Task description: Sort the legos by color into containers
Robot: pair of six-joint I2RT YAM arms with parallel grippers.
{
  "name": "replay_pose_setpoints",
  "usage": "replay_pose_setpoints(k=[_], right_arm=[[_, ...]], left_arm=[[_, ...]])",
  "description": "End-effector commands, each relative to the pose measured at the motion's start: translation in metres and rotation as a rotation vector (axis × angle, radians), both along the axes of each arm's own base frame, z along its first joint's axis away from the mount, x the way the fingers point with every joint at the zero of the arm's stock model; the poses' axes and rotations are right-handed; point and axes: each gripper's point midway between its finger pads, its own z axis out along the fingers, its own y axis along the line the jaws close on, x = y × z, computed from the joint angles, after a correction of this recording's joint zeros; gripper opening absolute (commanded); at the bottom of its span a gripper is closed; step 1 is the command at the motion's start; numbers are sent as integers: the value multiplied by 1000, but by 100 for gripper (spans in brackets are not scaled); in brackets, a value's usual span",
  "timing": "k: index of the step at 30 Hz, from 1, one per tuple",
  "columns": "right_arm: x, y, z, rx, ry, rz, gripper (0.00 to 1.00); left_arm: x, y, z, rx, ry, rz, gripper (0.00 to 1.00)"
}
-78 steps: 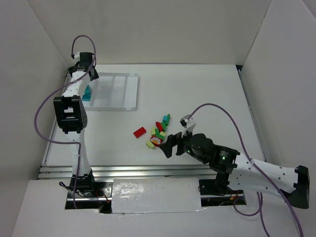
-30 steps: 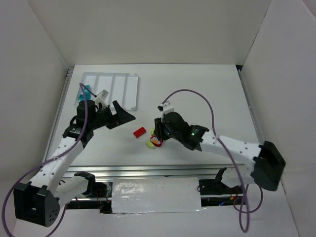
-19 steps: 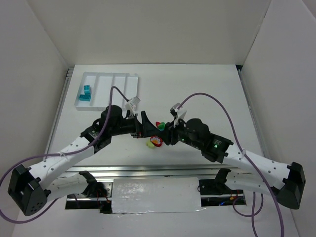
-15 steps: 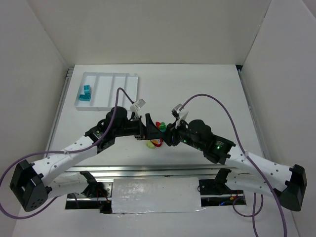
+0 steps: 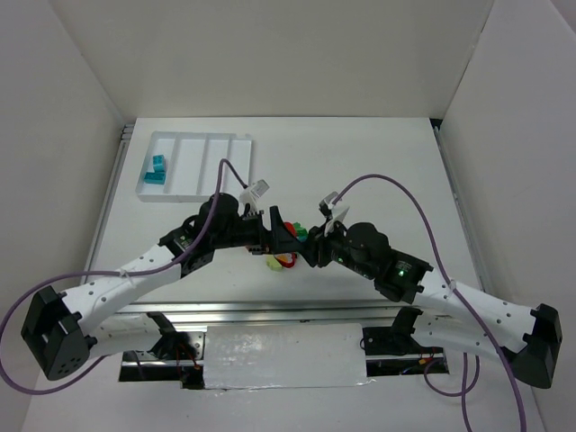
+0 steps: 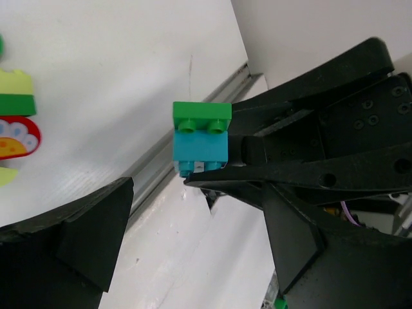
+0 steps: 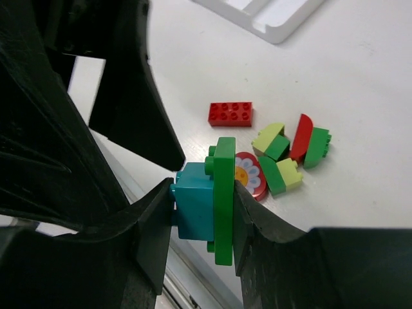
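Note:
My right gripper (image 7: 205, 212) is shut on two joined legos, a teal block (image 7: 193, 209) pressed to a flat green plate (image 7: 224, 199), held above the table. In the left wrist view that stack (image 6: 201, 138) hangs just ahead of my open left gripper (image 6: 193, 251), apart from its fingers. From above, both grippers meet over the loose pile, left gripper (image 5: 277, 236) facing right gripper (image 5: 308, 243). Loose legos lie below: a red brick (image 7: 230, 113), a flower piece (image 7: 248, 172), yellow-green and green pieces (image 7: 281, 174). The white tray of containers (image 5: 207, 166) holds teal bricks (image 5: 157, 171) in its leftmost compartment.
The tray's corner (image 7: 270, 16) shows at the top of the right wrist view. A metal rail (image 5: 270, 310) runs along the table's near edge. White walls close in the table on three sides.
My left arm has swung from the tray across to the middle and now faces the right gripper, still open. The right gripper has closed on the teal and green stack, barely moving.

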Motion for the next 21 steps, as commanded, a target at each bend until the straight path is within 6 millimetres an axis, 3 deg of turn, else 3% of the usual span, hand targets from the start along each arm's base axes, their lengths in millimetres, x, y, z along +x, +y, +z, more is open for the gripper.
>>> replay_pose_setpoints(k=[1, 4, 8, 12, 21], right_arm=[[14, -5, 18, 71, -9, -138, 0], [18, -9, 12, 35, 2, -166, 0], [-8, 14, 17, 85, -16, 46, 0], [-25, 19, 24, 125, -65, 158, 0], [-20, 15, 41, 150, -111, 125, 0]], left_arm=[[24, 12, 38, -32, -122, 141, 93], [26, 25, 43, -24, -145, 202, 95], [29, 24, 42, -26, -132, 215, 95], [28, 18, 41, -70, -107, 207, 94], [16, 1, 34, -146, -49, 115, 89]])
